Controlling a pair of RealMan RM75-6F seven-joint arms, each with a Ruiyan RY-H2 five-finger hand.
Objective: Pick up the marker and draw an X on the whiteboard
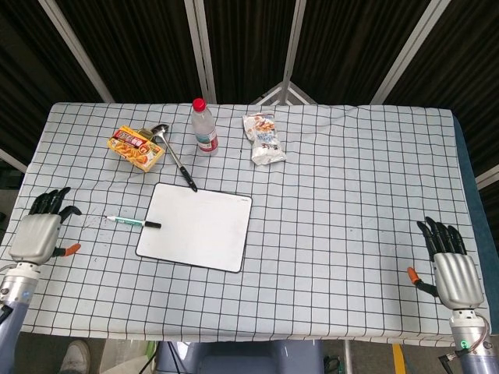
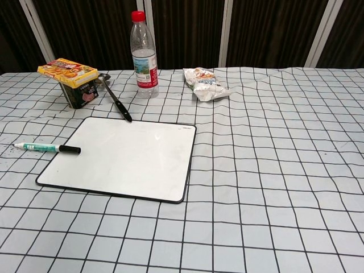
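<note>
A green and white marker [image 1: 133, 223] [image 2: 47, 148] with a black cap lies on the checked cloth, its capped end over the left edge of the blank whiteboard [image 1: 196, 226] [image 2: 122, 157]. My left hand [image 1: 39, 231] hovers left of the marker, well apart from it, fingers spread and empty. At the table's front right corner my right hand [image 1: 450, 266] stays flat with fingers apart, holding nothing. Neither hand shows in the chest view.
Behind the board stand a water bottle [image 1: 204, 126] [image 2: 144, 56], a yellow food box [image 1: 136, 148] [image 2: 71, 81], a metal spoon with a black handle [image 1: 175, 156] [image 2: 117, 102] and a snack bag [image 1: 263, 138] [image 2: 206, 83].
</note>
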